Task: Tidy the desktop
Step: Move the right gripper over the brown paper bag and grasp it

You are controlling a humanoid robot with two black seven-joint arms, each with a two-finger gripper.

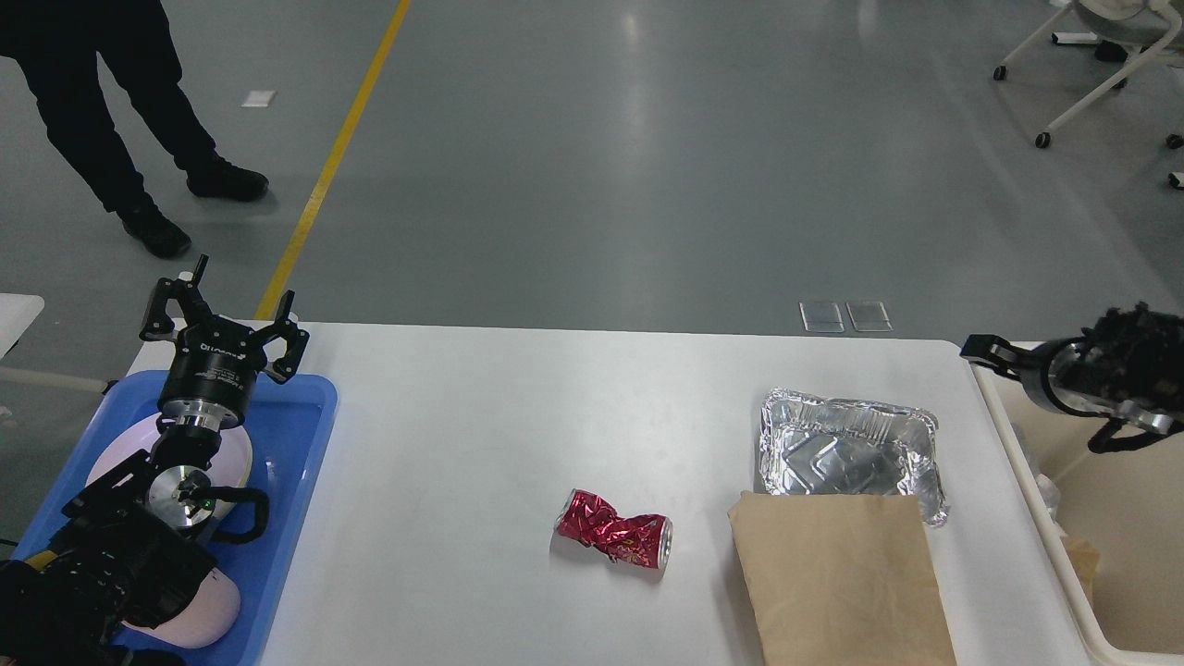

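While the crushed red can (613, 538), foil tray (846, 453) and brown paper bag (837, 578) remain on the white counter (518, 416), your left tool (225, 310) hangs spread above the blue tray (301, 444); the right tool's (985, 350) spacing is unreadable. Likely next: pick up one item and bin it.

The scene is bright and evenly lit, probably from ceiling lamps, whose pale streaks reflect on the grey floor (638, 139). The white bench (518, 435) is almost overexposed, and shadows on it are soft and small. The foil tray (846, 449) gives sharp glare. The right gripper (994, 353) looks a little blurred.
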